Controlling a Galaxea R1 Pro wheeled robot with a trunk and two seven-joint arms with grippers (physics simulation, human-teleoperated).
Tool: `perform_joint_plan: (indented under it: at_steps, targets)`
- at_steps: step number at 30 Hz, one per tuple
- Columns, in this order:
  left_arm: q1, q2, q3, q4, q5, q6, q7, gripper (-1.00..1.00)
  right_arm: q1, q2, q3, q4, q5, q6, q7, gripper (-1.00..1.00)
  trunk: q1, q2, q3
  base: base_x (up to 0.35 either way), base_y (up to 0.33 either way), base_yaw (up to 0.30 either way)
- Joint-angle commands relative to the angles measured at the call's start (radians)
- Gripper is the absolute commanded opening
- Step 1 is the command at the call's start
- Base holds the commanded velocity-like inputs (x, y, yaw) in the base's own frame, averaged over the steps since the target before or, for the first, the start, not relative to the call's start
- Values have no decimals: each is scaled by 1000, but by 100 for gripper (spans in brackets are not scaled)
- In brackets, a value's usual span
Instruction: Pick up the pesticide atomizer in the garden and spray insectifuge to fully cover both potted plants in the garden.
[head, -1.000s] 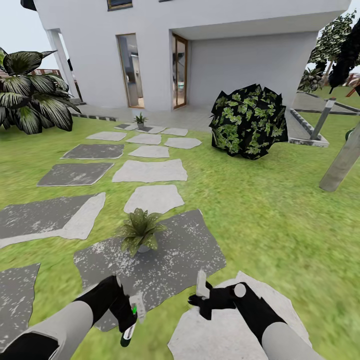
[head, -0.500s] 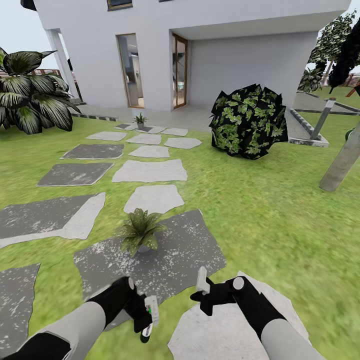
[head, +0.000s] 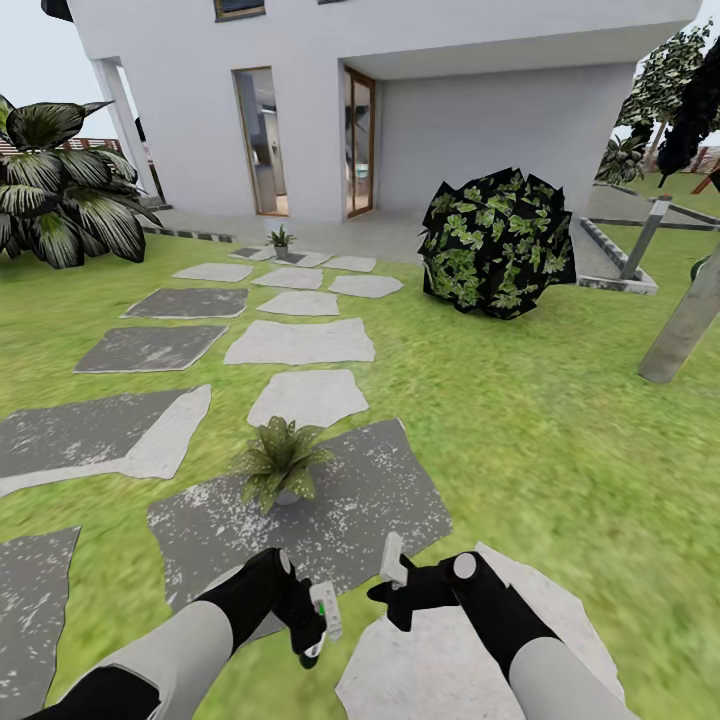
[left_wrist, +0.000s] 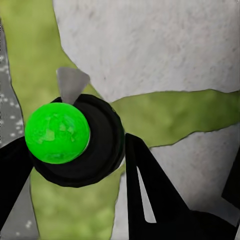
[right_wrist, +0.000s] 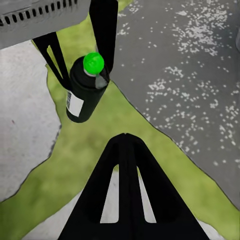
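Left end effector (head: 318, 622) at about 6 o'clock low in the head view, fingers clamped on the pesticide atomizer (head: 322, 618). Bottle sits between the two black fingers (left_wrist: 150, 195), green cap (left_wrist: 57, 133) facing the left wrist camera, grey nozzle tip just beside the cap. Right wrist view confirms: dark bottle (right_wrist: 85, 92) with a white label pinched between the left fingers, over a strip of grass between stones.

Right end effector (head: 390, 590) just at 3 o'clock of the atomizer, close but apart. Jaws shut, nothing in them; the pale wrist housing sticks up.

Both hang over the seam between a pale stepping stone (head: 440, 670) and a dark speckled stone (head: 350, 510).

Near potted plant (head: 280, 462) at 12 o'clock of the left end effector, on the dark stone's far-left part. Second potted plant (head: 281, 240) well beyond along the stone path, near the house (head: 400, 90).

Round dark bush (head: 497, 243) at 1 o'clock, far.
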Motion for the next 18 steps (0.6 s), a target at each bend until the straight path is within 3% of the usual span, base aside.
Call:
perform_joint_plan:
  at_steps: [1, 5, 8, 13, 18]
  targets:
    - [0, 0, 0, -2, -1, 4, -6, -100, 0, 1, -1, -1, 11, -10, 1, -100, 0, 0, -1, 0, 0, 0]
    - [1, -2, 1, -2, 6, -6, -8, -100, 0, 1, -1, -1, 11, -10, 1, -100, 0, 0, -1, 0, 0, 0]
    - [1, -4, 5, 6, 11, -60, -11, -100, 0, 1, -1, 0, 11, -10, 1, -100, 0, 0, -1, 0, 0, 0]
    - [1, -5, 7, 12, 65, -92, -13, -100, 0, 1, -1, 1, 11, -10, 1, -100, 0, 0, -1, 0, 0, 0]
    - [1, -5, 8, 13, 78, -93, -14, -100, 0, 1, -1, 2, 11, -10, 0, -100, 0, 0, -1, 0, 0, 0]
